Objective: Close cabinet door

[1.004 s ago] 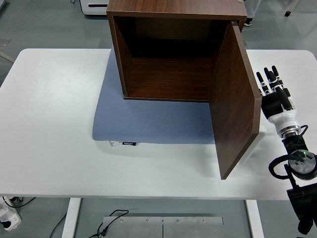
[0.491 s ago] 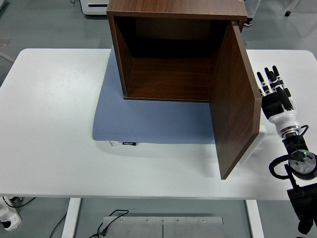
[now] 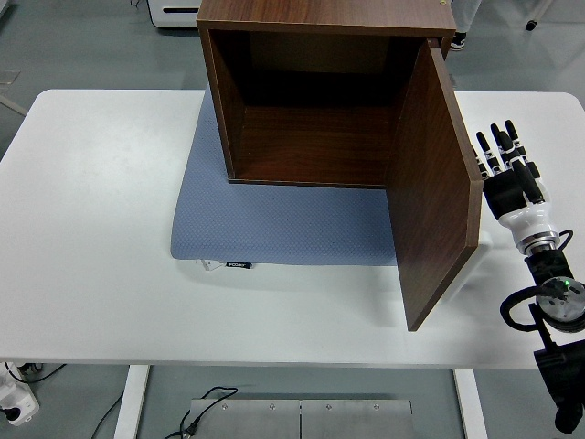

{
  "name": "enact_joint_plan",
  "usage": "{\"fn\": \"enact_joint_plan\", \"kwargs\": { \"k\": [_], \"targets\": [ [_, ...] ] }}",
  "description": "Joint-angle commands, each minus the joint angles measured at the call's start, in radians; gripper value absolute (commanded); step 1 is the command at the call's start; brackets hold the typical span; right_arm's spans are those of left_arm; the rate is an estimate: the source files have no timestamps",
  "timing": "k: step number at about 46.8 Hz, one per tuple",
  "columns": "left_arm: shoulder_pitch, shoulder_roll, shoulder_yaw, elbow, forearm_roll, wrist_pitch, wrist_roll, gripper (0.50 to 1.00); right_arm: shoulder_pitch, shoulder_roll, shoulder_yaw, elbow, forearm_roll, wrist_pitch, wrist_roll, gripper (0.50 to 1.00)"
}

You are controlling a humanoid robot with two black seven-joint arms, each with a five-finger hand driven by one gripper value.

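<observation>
1. One white counter [image 3: 101, 229] fills most of the view.
2. One brown wooden cabinet [image 3: 320, 91] stands at the counter's far middle on a blue-grey mat [image 3: 274, 224], its inside bare.
3. One cabinet door [image 3: 437, 183], hinged on the right side, stands wide open and juts toward the near edge.
4. One right hand [image 3: 512, 178], black and white, is just beside the door's outer face; its fingers [image 3: 498, 146] are straight, released, holding nothing. Whether they touch the door is unclear.
</observation>
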Motion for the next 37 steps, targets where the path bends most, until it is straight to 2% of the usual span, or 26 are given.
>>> {"fn": "enact_joint_plan", "kwargs": {
  "k": [1,17,37],
  "targets": [
    [-0.001,0.000,0.000,0.000,0.000,0.000,0.000,1.000,-0.002,-0.006,-0.003,0.003,-0.002,0.003,-0.001,1.000],
    [0.001,0.000,0.000,0.000,0.000,0.000,0.000,1.000,-0.065,-0.075,-0.023,0.093,-0.005,0.015,-0.008,1.000],
    [-0.001,0.000,0.000,0.000,0.000,0.000,0.000,1.000,-0.177,-0.172,-0.033,0.176,-0.006,0.080,-0.027,1.000]
  ]
}}
